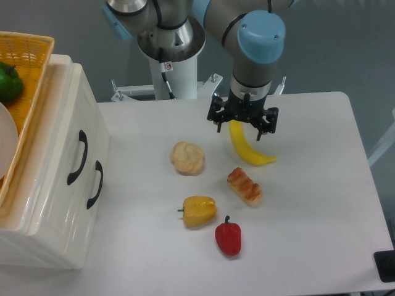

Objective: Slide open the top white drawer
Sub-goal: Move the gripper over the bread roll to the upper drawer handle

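Top white drawer (58,145): far left, closed, upper black handle (78,158) untouched.
Between: round bread roll, yellow pepper (199,211), red pepper (228,238), bread (245,186).
Gripper (241,126): fingers spread, empty, above banana (245,147), far right of drawer.

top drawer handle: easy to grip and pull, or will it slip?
The top drawer looks glossy, so its face is probably slick. Its curved black handle stands off the front, likely a stiff, hookable grip. The open gripper hangs far from it, above the banana.
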Robot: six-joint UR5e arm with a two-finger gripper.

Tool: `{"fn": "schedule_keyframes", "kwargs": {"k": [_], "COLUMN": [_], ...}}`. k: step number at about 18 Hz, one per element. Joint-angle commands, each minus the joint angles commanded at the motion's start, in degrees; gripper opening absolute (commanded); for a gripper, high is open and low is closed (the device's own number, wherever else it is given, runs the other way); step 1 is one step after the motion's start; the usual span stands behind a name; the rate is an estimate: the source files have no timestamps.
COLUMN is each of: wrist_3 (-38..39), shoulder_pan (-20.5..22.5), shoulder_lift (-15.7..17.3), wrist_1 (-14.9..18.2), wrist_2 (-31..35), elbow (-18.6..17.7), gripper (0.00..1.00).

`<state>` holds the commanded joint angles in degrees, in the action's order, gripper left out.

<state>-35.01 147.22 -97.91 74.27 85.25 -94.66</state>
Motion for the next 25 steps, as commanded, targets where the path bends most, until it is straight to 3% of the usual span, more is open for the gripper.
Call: {"fn": "schedule_keyframes", "kwargs": {"k": [8,18,25], "wrist_3": [12.76,18.84,23.31], "shoulder_pan": [-4.49,-6.86,-11.43], "shoulder_lift": [-1.23,-2.02,-3.25], "wrist_1": [0.09,0.09,1.76], "wrist_2": [-1.4,-4.48,-6.77], "elbow": [1.41,2.47,2.38], "gripper": [1.0,1.0,1.0]}}
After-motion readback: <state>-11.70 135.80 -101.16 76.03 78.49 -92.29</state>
